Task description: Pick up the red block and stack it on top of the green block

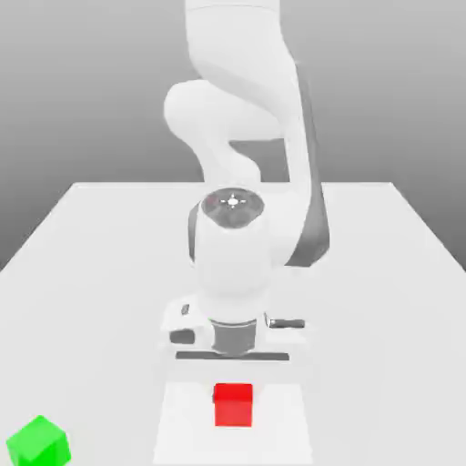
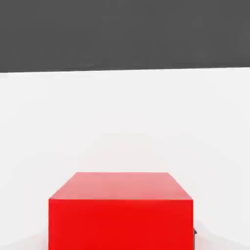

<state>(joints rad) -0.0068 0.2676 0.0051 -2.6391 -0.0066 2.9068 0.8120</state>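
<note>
One arm point(image 1: 233, 259) bent, gripper point(image 1: 233, 393) pointing down — clenched on the red block point(image 1: 234, 406)

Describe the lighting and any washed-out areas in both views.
Exterior view: pale, even light, the white arm nearly merging with the bright table; red block stands out. Hand view: the block's top paler than its side, faint reddish tint beyond it.

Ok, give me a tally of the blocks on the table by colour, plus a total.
Red block: 1
Green block: 1
Total blocks: 2
</note>
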